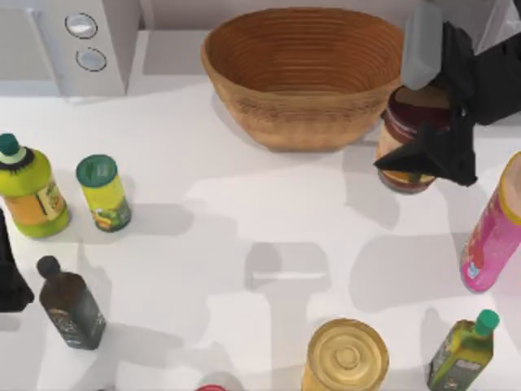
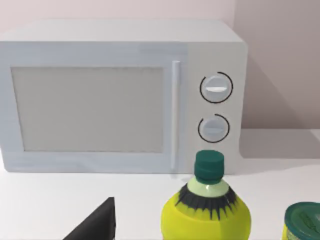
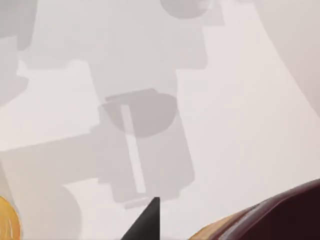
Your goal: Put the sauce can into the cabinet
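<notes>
The sauce can [image 1: 409, 122] has a dark maroon top and an orange label. It hangs at the table's right, just right of the basket, and looks lifted off the surface. My right gripper [image 1: 415, 151] is shut on the sauce can, with one dark finger across its front. In the right wrist view the can's maroon top [image 3: 285, 215] shows close by, with the table far below. My left gripper [image 1: 10, 281] is parked at the left edge. The cabinet is mostly hidden behind my right arm.
A wicker basket [image 1: 301, 73] stands at the back. A pale two-knob box [image 1: 89, 41] is at back left. On the left are a yellow bottle [image 1: 28, 195], a green-lidded can [image 1: 104, 193] and a dark bottle [image 1: 72, 305]. A gold-topped can [image 1: 346, 357], a green bottle [image 1: 464, 350] and a pink bottle [image 1: 495, 236] stand front right.
</notes>
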Robot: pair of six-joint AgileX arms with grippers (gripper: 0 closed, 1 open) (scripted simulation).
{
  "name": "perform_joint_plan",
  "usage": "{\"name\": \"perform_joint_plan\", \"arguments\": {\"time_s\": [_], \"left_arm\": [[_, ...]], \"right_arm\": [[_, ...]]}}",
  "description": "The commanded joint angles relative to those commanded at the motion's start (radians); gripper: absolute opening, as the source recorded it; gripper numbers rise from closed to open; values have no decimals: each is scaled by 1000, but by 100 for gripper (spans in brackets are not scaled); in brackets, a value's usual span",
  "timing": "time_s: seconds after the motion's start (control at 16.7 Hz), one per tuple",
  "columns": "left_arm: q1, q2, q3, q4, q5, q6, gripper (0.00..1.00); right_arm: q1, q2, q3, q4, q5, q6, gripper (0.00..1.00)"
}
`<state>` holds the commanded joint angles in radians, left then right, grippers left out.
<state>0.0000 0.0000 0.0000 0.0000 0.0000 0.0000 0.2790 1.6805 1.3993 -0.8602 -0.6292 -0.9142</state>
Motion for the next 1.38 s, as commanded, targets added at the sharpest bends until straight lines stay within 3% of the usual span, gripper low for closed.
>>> {"name": "perform_joint_plan", "arguments": {"time_s": [0.84, 1.14, 1.38], "left_arm": [[0, 0, 0, 0, 0, 0, 100], [0, 0, 0, 0, 0, 0, 100], [0, 0, 0, 0, 0, 0, 100]], "right_arm": [[-203, -1398, -1134, 678, 483, 705, 0], [-269, -1653, -1372, 840, 610, 890, 0], [-279, -1681, -1399, 860, 629, 914, 0]]}}
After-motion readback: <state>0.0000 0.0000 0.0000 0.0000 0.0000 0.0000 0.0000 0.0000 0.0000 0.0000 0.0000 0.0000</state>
